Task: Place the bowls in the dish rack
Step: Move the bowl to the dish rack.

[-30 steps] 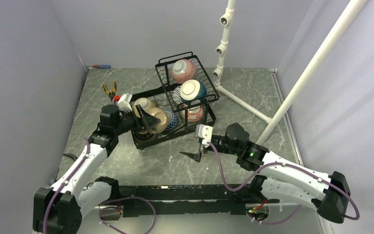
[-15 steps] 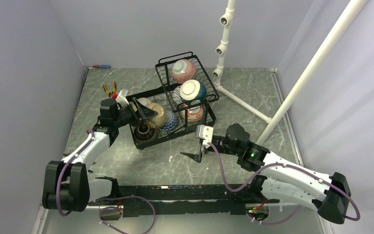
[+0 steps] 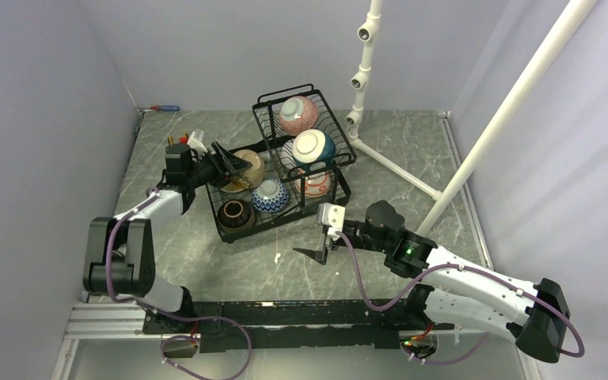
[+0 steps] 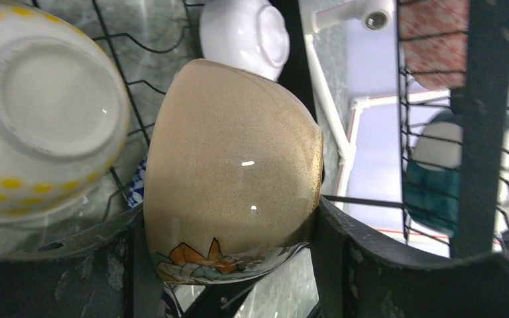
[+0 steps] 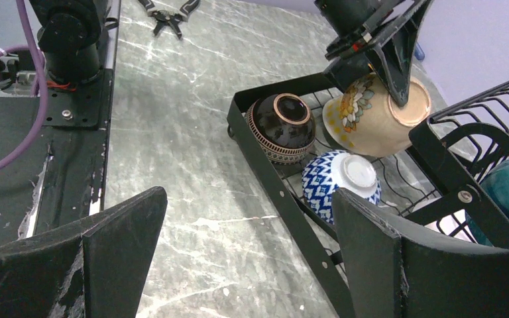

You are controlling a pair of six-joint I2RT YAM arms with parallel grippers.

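Note:
My left gripper (image 3: 232,163) is shut on a tan bowl (image 3: 248,167) with an orange flower pattern, held on its side above the back left of the dish rack (image 3: 339,188). In the left wrist view the jaws (image 4: 228,218) clamp the tan bowl (image 4: 232,152) at its rim. A yellow-dotted bowl (image 4: 40,112) lies beside it. A dark brown bowl (image 3: 236,214), a blue-patterned bowl (image 3: 271,195) and a red-patterned bowl (image 3: 314,184) sit in the base. A teal-and-white bowl (image 3: 313,146) and a pink bowl (image 3: 298,113) sit in the raised basket. My right gripper (image 3: 317,252) is open and holds nothing, in front of the rack.
A white pipe stand (image 3: 360,79) rises behind the rack, and a slanted white pipe (image 3: 507,103) crosses on the right. Pliers (image 5: 169,13) lie on the marble table left of the rack. A red-handled tool (image 3: 165,108) lies at the back wall.
The left arm has swung back, carrying the tan bowl from the front middle of the rack's base toward its back left. The right arm has not moved.

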